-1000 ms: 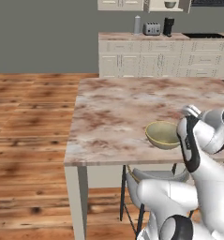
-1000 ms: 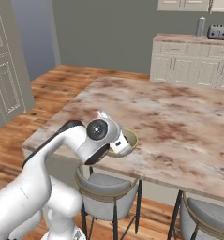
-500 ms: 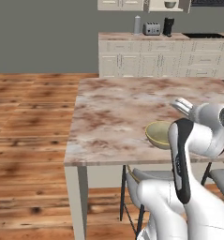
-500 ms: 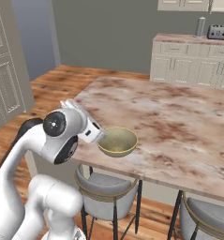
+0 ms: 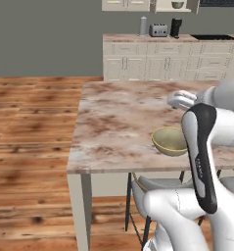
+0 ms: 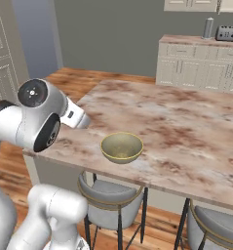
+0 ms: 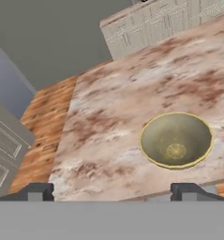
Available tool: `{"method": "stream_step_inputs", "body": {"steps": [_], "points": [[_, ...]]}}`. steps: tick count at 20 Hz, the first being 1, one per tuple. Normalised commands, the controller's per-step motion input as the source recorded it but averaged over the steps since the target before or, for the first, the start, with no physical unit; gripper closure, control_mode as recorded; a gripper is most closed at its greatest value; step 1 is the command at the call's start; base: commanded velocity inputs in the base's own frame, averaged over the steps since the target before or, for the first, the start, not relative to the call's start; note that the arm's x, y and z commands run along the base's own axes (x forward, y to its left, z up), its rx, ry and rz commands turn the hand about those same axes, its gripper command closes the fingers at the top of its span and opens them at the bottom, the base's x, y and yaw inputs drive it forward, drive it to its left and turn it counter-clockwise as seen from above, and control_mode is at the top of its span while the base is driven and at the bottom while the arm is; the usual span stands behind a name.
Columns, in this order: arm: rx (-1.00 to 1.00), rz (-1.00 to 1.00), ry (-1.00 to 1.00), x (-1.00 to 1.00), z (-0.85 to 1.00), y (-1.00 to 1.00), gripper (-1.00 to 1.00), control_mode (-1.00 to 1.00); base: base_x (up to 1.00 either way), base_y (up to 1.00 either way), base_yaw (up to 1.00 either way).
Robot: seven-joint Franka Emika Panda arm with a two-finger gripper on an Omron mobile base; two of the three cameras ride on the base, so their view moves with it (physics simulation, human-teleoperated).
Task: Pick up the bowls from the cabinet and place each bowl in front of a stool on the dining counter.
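The olive-yellow bowl [image 5: 170, 140] [image 6: 121, 147] [image 7: 175, 139] stands upright on the pinkish marble dining counter [image 5: 118, 117] [image 6: 186, 122] [image 7: 108, 122], near its front edge. A grey stool [image 6: 113, 200] [image 5: 157, 185] sits right below it. My gripper [image 7: 113, 192] is open with nothing between its fingertips [image 7: 38, 192]. It hangs above the counter's front edge, with the bowl ahead and to the right in the hand view. A dark bowl-like shape [image 5: 177, 4] rests on the open shelf of the wall cabinet [image 5: 162, 6] at the far back.
A second grey stool [image 6: 218, 224] stands to the right under the counter. The far run of cream drawers [image 5: 172, 61] [image 6: 201, 68] carries a toaster [image 5: 159, 30] [image 6: 227, 33] and a canister. A cream panelled door [image 6: 1, 44] [image 7: 5, 154] rises on the left. Wood floor lies left of the counter.
My arm has swung back and away from the bowl, towards the counter's near left corner in the right base view. The bowl stays where it was on the counter.
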Motion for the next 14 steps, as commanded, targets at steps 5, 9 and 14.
{"method": "stream_step_inputs", "body": {"steps": [5, 9, 14], "points": [[0.00, 0.00, -0.02, -0.32, 0.00, 0.24, -1.00, -1.00, 0.00, 0.00, 0.00], [0.00, 0.00, -0.05, -0.42, -0.28, 0.22, -1.00, -1.00, 0.00, 0.00, 0.00], [0.00, 0.01, -0.16, -0.42, -0.58, 0.01, -1.00, -1.00, 0.00, 0.00, 0.00]]}}
